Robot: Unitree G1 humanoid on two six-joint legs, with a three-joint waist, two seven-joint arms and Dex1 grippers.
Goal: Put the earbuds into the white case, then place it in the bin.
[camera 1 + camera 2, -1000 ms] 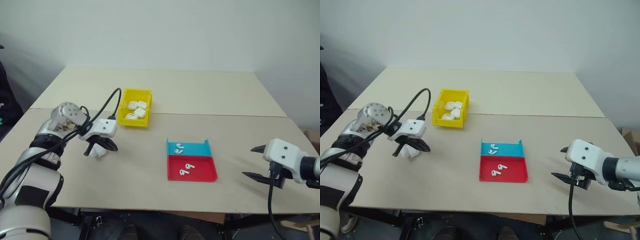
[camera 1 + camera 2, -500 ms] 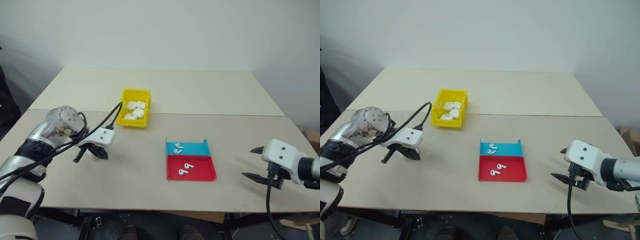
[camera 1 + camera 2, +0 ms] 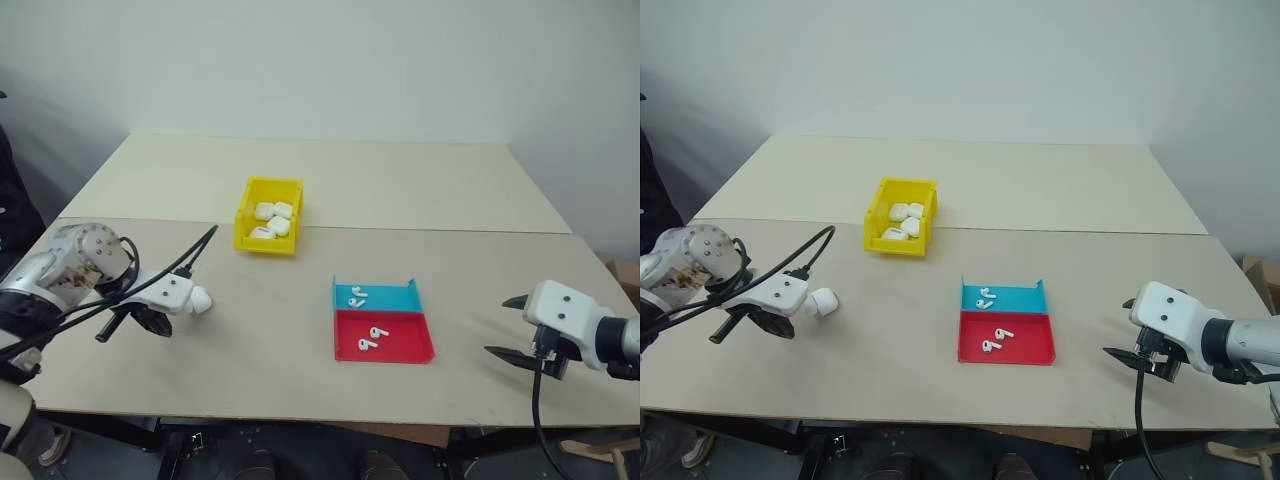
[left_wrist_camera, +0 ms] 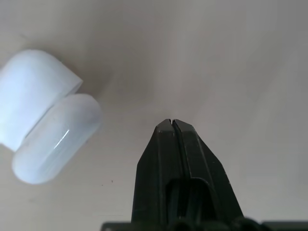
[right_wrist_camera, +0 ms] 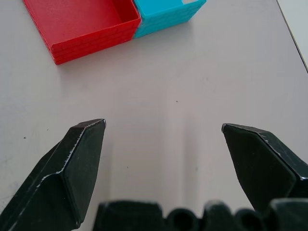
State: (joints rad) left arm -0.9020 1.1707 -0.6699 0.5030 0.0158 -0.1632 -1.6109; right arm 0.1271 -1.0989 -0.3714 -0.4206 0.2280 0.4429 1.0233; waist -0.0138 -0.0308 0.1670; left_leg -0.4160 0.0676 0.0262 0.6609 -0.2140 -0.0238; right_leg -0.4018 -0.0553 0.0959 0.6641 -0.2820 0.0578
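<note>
- Head views: the yellow bin (image 3: 268, 217) sits on the table (image 3: 330, 180), toward the far left. White cases lie inside it.
- One white case (image 3: 200, 300) lies on the table near the left edge, well apart from the bin. Its lid looks open.
- The left gripper (image 3: 150, 320) is just beside this case. It holds nothing.
- In the middle of the table a blue tray (image 3: 377, 296) touches a red tray (image 3: 384, 335). The blue one is farther back.
- The earbuds are in the trays: two earbuds (image 3: 356, 296) in the blue tray and two more earbuds (image 3: 373, 338) in the red one.
- The right gripper (image 3: 513, 326) hangs over the right side of the table, well apart from the trays.
- Left wrist view: the two black fingers (image 4: 179, 154) are pressed tight together with nothing between them. The white case lies beside them on the table, lid swung open.
- Right wrist view: the two fingers (image 5: 77, 163) stand wide apart and hold nothing. The red and blue trays lie ahead, side by side.
</note>
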